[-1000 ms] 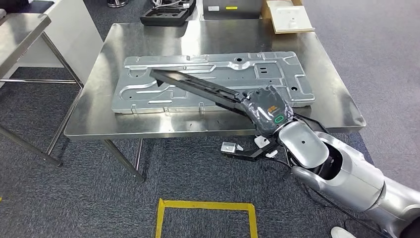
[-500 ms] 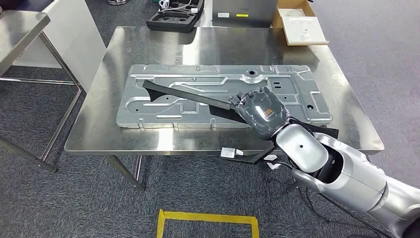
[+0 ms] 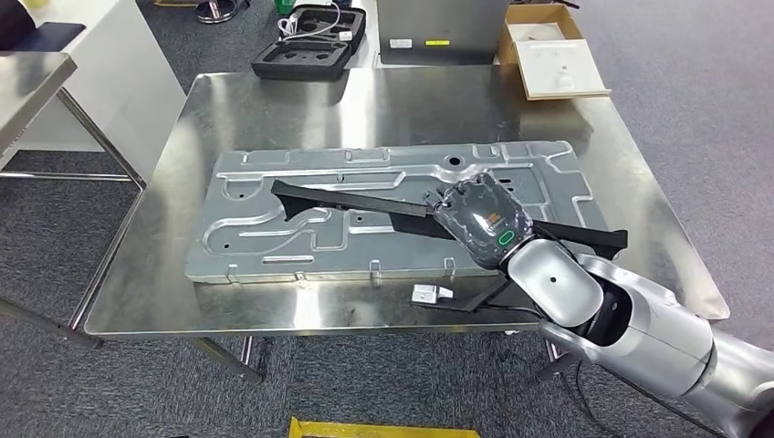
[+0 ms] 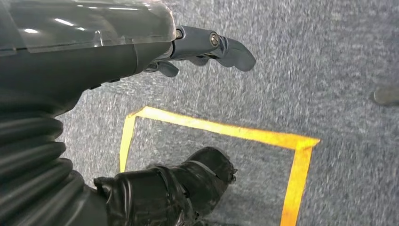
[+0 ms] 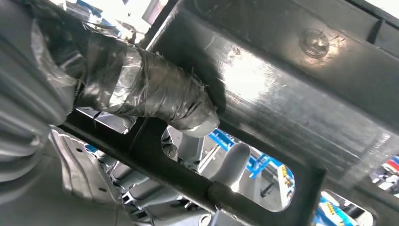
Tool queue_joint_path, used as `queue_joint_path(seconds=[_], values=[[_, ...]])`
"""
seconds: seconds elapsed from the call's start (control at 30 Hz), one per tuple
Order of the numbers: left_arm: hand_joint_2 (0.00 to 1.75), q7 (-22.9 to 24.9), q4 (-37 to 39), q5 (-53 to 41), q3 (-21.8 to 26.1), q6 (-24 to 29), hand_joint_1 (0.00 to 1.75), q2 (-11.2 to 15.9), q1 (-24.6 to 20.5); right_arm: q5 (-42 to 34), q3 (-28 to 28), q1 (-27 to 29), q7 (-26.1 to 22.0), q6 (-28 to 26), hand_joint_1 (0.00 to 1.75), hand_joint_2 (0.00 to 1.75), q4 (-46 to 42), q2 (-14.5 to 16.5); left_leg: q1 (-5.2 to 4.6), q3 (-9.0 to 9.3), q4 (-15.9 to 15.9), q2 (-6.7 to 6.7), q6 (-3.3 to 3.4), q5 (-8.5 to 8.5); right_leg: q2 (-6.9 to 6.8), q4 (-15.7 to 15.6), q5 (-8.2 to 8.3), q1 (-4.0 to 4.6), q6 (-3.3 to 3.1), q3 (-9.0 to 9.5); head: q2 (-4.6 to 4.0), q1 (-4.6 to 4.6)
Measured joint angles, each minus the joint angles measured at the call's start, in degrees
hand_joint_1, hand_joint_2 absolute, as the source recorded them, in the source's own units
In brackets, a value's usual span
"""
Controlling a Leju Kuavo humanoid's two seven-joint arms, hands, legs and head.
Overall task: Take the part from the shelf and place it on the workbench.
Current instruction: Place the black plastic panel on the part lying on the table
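Observation:
In the head view my right hand (image 3: 481, 219) grips a long black bracket part (image 3: 351, 203) near its middle. The part stretches left over the large silver stamped metal panel (image 3: 274, 228) lying on the steel workbench (image 3: 274, 100), and its other end sticks out to the right (image 3: 593, 237). In the right wrist view the taped thumb (image 5: 155, 94) presses against the black part (image 5: 291, 99). In the left wrist view my left hand (image 4: 207, 47) hangs over the carpet with its fingers apart and nothing in them.
A black foam case (image 3: 306, 57) and a cardboard box (image 3: 552, 59) sit beyond the bench's far edge. Another steel table (image 3: 32, 82) stands at the left. A yellow floor marking (image 3: 383, 427) lies below the bench's near edge.
The camera has moved closer to the workbench, so the whole scene shifted. My right hand has barely moved and still holds the black part over the silver panel.

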Motion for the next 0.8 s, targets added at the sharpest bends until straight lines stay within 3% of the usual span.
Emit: queue_joint_path(seconds=[0.03, 0.07, 0.17, 0.23, 0.27, 0.33, 0.4, 0.5, 0.53, 0.57, 0.63, 0.7, 0.73, 0.8], values=[[1.75, 0.1, 0.0, 0.0, 0.0, 0.3, 0.0, 0.0, 0.1, 0.1, 0.0, 0.4, 0.0, 0.0, 1.75, 1.75, 0.0, -0.1, 0.0, -1.44, 0.6, 0.03, -0.08, -0.78, 0.08, 0.0, -0.41, 0.02, 0.0, 0.48, 0.0, -0.02], [1.75, 0.2, 0.0, 0.0, 0.0, 0.5, 0.0, 0.0, 0.1, 0.2, 0.0, 0.8, 0.1, 0.0, 1.75, 1.75, 0.0, -0.2, -0.01, -2.0, -0.6, 0.05, -0.02, 0.1, 0.14, 0.0, -0.83, 0.04, 0.02, 1.06, 0.0, -0.02], [1.75, 0.0, 0.0, 0.6, 0.0, 0.0, 0.0, 0.0, 0.4, 0.0, 0.0, 1.9, 1.2, 0.1, 1.75, 1.75, 0.3, -0.9, -0.24, -0.32, -10.6, 0.11, 0.89, 8.41, 0.22, 0.1, -1.98, 0.24, 0.33, 2.78, 0.0, 0.02], [1.75, -0.8, 0.0, 1.1, 0.0, -2.0, 0.0, 0.1, 0.4, -0.8, -0.2, 3.0, 2.6, 0.1, 1.75, 1.75, 0.9, -1.6, -0.58, 0.37, -13.9, 0.03, 1.53, 9.82, 0.31, 0.2, -2.46, 0.33, 0.9, 3.05, 0.0, 0.05], [1.75, -1.3, 0.0, 1.3, 0.0, -3.0, 0.0, 0.1, 0.4, -1.4, -0.4, 3.7, 3.1, 0.0, 1.75, 1.75, 1.3, -2.0, -0.71, 0.23, -13.8, -0.02, 1.77, 9.54, 0.35, 0.2, -2.6, 0.37, 1.26, 3.07, 0.0, 0.07], [1.75, -2.2, 0.0, 1.5, 0.0, -4.2, 0.0, 0.1, 0.5, -2.3, -1.1, 5.1, 4.0, -0.4, 1.75, 1.75, 2.1, -3.1, -0.36, 0.69, -14.4, 0.01, 2.38, 11.02, 0.38, 0.5, -2.98, 0.48, 2.01, 2.94, 0.0, 0.08], [1.75, -3.1, 0.0, 1.6, 0.0, -5.2, 0.0, 0.1, 0.4, -2.7, -2.0, 6.1, 5.2, -0.6, 1.75, 1.75, 3.2, -4.2, 0.09, 1.12, -15.0, 0.2, 2.87, 12.05, 0.33, 3.6, -4.96, 0.5, 2.62, 1.58, 0.0, 0.3], [1.75, -4.6, 0.0, 1.6, 0.0, -6.6, 0.0, 0.0, 0.4, -3.2, -4.0, 8.5, 7.6, -1.2, 1.75, 1.75, 5.8, -5.7, 0.16, 1.0, -15.1, 0.27, 3.21, 12.11, 0.24, 14.0, -9.73, -0.04, 3.38, -3.66, 0.0, 0.55], [1.75, -4.9, 0.0, 1.4, 0.0, -6.7, 0.0, 0.0, 0.4, -3.3, -4.7, 9.5, 8.2, -1.5, 1.75, 1.75, 6.6, -6.1, 0.17, 0.98, -15.1, 0.23, 3.2, 12.02, 0.21, 15.8, -9.95, -0.25, 3.6, -4.76, 0.0, 0.56], [1.75, -5.0, 0.0, 1.3, 0.0, -6.8, 0.0, 0.0, 0.4, -3.5, -5.4, 10.4, 8.5, -1.7, 1.75, 1.75, 7.4, -6.5, 0.19, 1.0, -15.0, 0.19, 3.13, 11.89, 0.17, 15.5, -9.08, -0.47, 3.8, -4.87, 0.0, 0.55], [1.75, -5.1, 0.0, 1.2, 0.0, -6.8, 0.0, 0.0, 0.5, -3.7, -6.8, 11.6, 9.0, -2.1, 0.87, 0.87, 8.7, -7.0, 0.26, 1.07, -14.5, 0.12, 2.77, 11.41, 0.01, 8.9, -5.14, -0.94, 4.1, -2.17, 0.0, 0.56], [1.75, -4.9, 0.0, 1.2, 0.0, -6.7, 0.0, 0.1, 0.4, -3.9, -8.2, 12.1, 9.6, -2.3, 0.0, 0.0, 9.6, -7.3, 0.11, 0.89, -13.8, 0.1, 2.13, 10.81, -0.03, 2.5, -2.71, -0.96, 3.9, 0.71, 0.0, 0.53], [1.75, -4.6, 0.0, 1.3, 0.0, -6.5, 0.0, 0.1, 0.3, -4.1, -8.8, 12.4, 10.0, -2.4, 0.0, 0.0, 10.0, -7.4, 0.02, 0.81, -13.6, 0.09, 1.82, 10.62, 0.01, 1.3, -2.54, -0.84, 3.6, 1.28, 0.0, 0.48], [0.87, -3.7, 0.0, 1.6, 0.0, -5.7, 0.0, 0.1, 0.2, -4.7, -9.8, 12.9, 10.5, -2.8, 0.0, 0.0, 10.5, -7.4, -0.04, 0.93, -13.7, 0.08, 1.27, 10.48, 0.1, 1.2, -2.71, -0.62, 2.73, 1.5, 0.0, 0.44]])
